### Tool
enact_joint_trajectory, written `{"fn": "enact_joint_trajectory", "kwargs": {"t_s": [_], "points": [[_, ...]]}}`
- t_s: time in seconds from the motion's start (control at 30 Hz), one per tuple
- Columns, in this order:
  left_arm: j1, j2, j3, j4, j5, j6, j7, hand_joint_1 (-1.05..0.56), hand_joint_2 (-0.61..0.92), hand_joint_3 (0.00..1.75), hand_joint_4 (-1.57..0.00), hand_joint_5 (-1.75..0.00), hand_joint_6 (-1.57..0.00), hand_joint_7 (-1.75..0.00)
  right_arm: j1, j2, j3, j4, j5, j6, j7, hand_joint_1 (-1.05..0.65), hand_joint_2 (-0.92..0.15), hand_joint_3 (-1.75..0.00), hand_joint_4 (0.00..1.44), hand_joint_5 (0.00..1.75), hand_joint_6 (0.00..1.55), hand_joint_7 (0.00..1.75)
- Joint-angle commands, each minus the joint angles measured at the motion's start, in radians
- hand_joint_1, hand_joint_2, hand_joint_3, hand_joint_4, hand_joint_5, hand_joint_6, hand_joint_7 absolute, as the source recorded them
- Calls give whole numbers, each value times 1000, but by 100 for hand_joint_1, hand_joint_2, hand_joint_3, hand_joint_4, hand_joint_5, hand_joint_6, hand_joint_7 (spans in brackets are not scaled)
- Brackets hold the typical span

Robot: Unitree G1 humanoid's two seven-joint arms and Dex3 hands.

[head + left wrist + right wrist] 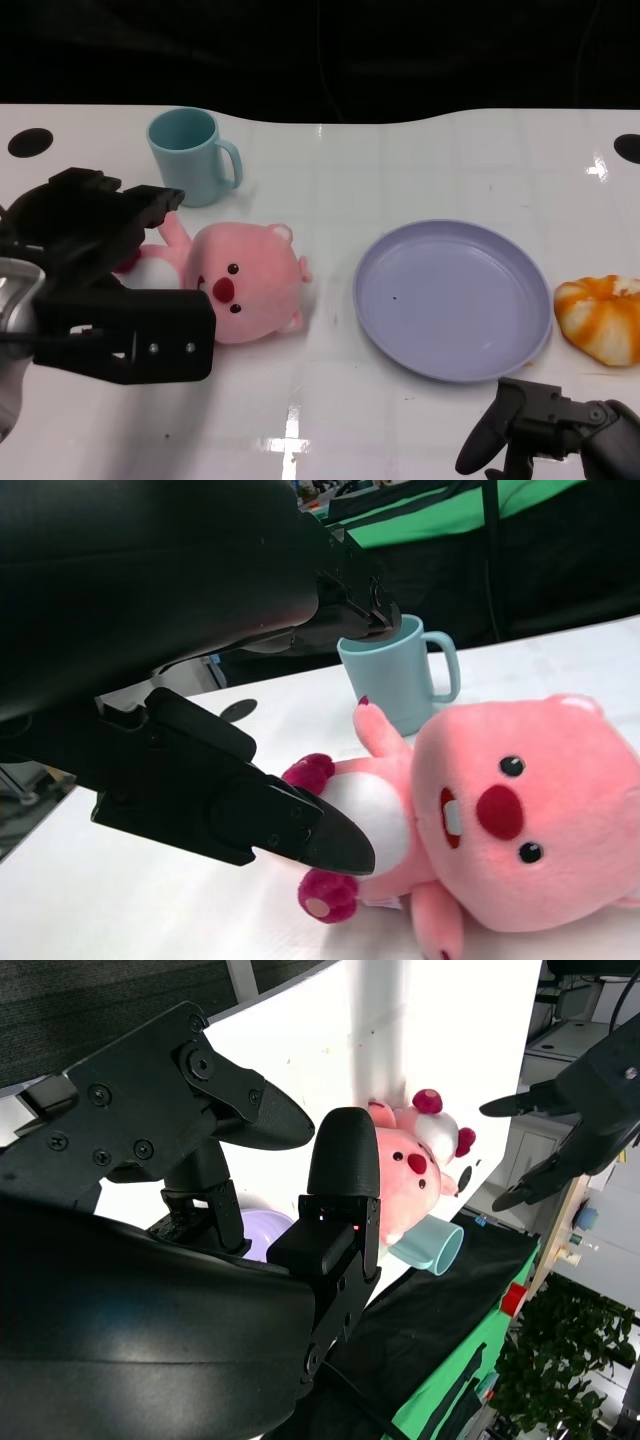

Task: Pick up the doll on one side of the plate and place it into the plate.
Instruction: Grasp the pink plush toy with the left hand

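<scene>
The pink doll [245,282] lies on its back on the white bench [420,160], left of the purple plate [453,298] and just in front of the teal mug [190,155]; it is not yet lifted. The left robot hand [105,290] straddles the doll's body, fingers apart above and below it, apparently poised to close on it. The right robot hand [550,425] rests low near the plate, fingers nearly closed, holding nothing.

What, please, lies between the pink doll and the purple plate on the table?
Nothing: the head view shows only bare white table between the pink doll and the purple plate.
</scene>
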Motion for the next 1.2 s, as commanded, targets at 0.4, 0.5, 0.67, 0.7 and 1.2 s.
{"fn": "enact_joint_trajectory", "kwargs": {"t_s": [0.4,0.5,0.67,0.7,1.2], "points": [[-165,-92,-118,374,68,-65,53,-70,89,0,-1,-28,-22,0,13,-3,3,-26,-4,-4,-7,-10,-54,-108,67,165,62,125],[-203,-119,-148,465,80,-70,70,-70,90,1,-1,-26,-22,0,15,-3,3,-31,-4,2,-8,-10,-54,-108,68,165,62,125],[-274,-172,-204,641,101,-74,101,-70,92,1,-3,-21,-21,0,22,-5,1,-39,-2,6,-7,-11,-54,-108,67,165,62,125],[-289,-184,-216,680,103,-75,107,-70,92,1,-4,-19,-21,0,24,-5,2,-42,-2,7,-7,-11,-54,-108,67,165,62,125],[-426,-361,-291,1182,48,-144,274,-55,92,9,-32,-13,-46,-5,57,-3,6,-91,-5,27,-9,-11,-54,-108,67,166,61,126]]}}
